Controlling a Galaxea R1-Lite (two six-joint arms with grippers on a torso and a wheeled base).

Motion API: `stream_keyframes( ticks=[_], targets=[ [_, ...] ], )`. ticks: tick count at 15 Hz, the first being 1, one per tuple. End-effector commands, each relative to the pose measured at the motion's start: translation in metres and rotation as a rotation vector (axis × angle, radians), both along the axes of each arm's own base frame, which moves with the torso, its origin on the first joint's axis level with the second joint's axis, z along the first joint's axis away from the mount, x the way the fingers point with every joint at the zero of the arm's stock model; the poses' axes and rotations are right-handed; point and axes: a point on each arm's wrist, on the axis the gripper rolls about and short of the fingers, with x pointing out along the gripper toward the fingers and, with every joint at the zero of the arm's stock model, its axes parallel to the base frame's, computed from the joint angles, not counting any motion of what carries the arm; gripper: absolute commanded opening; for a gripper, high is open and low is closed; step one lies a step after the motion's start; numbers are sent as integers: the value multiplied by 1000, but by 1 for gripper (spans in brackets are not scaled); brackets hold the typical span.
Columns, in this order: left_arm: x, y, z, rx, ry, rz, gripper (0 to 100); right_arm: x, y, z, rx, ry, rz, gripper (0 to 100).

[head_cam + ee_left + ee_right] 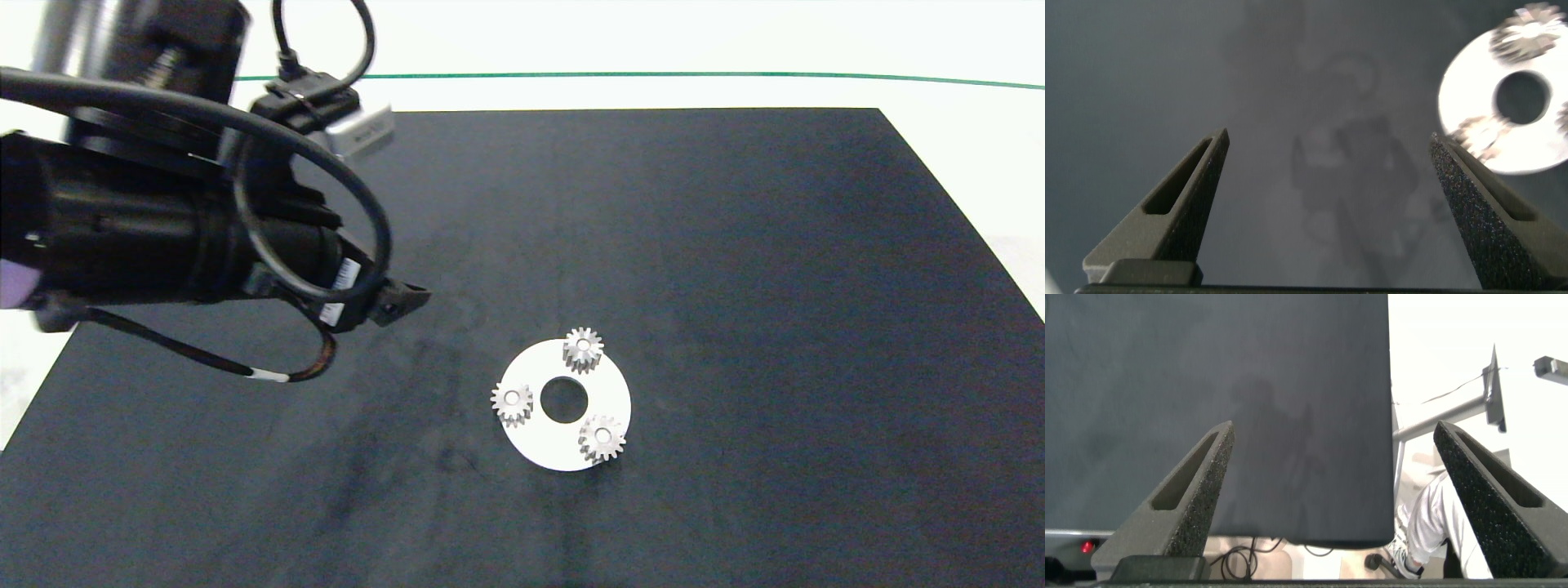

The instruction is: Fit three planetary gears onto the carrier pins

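Observation:
A white ring-shaped disc (563,437) lies on the black mat. Three small silvery planetary gears sit on it around the centre hole: one at the back (583,349), one at the left (512,402), one at the front right (602,438). Each gear covers its carrier pin, so the pins show only as pale spots in the bores. My left gripper (404,300) hovers to the left of the disc, open and holding nothing. In the left wrist view the disc (1470,82) is beyond the open fingers (1196,184). My right gripper (1331,433) is open over bare mat, away from the disc.
The black mat (735,245) covers most of the white table. A green line (653,75) runs along the far side. In the right wrist view the mat's edge (1386,457) shows, with a person's leg and shoe (1417,531) and cables on the floor beyond.

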Motion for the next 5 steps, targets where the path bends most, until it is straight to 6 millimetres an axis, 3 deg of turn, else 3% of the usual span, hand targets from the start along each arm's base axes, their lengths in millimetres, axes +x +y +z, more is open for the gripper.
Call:
stream_keyframes(
  ticks=[1, 3, 5],
  targets=[
    [-53, 72, 30, -72, -99, 184, 100, 16, 10, 27, -12, 38, -80, 100],
    [-86, 107, 32, -91, -146, 334, 100, 10, 17, 31, -23, 14, -168, 100],
    [-121, 128, 29, -107, -213, 458, 100, 3, 24, 30, -29, -2, -250, 100]
  ],
)
